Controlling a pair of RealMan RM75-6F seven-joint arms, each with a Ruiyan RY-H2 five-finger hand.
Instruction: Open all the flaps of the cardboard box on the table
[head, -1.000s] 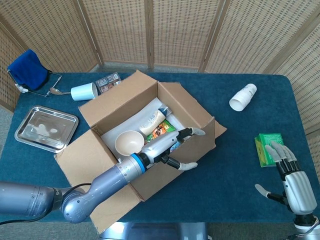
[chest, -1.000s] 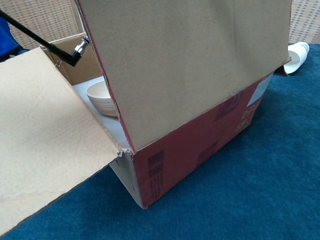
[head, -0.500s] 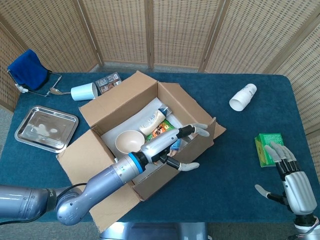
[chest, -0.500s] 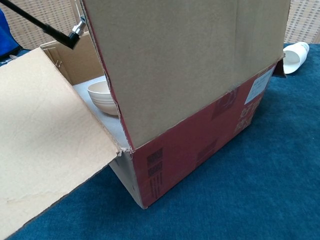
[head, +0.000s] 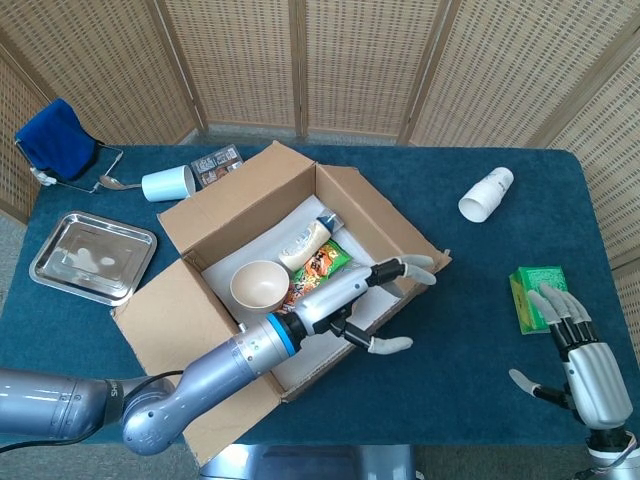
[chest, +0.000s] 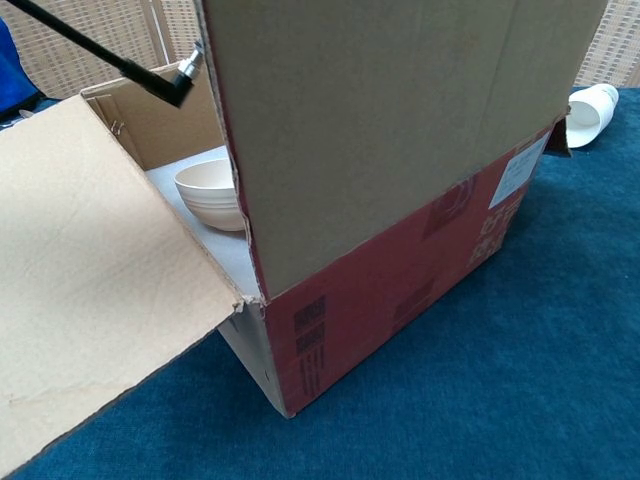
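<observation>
**Left hand at the near flap**

The cardboard box (head: 300, 270) sits mid-counter (head: 460, 340). The left hand (head: 385, 305) reaches over its 4 o'clock flap (chest: 400, 120), fingers spread, holding nothing. The right hand (head: 575, 350) rests open at 4 o'clock, beside a green carton (head: 535, 295). A bowl (head: 260, 285) lies inside.

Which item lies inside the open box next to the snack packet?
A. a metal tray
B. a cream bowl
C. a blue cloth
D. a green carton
B: the head view shows the bowl inside the box, beside the snack packet.
</observation>
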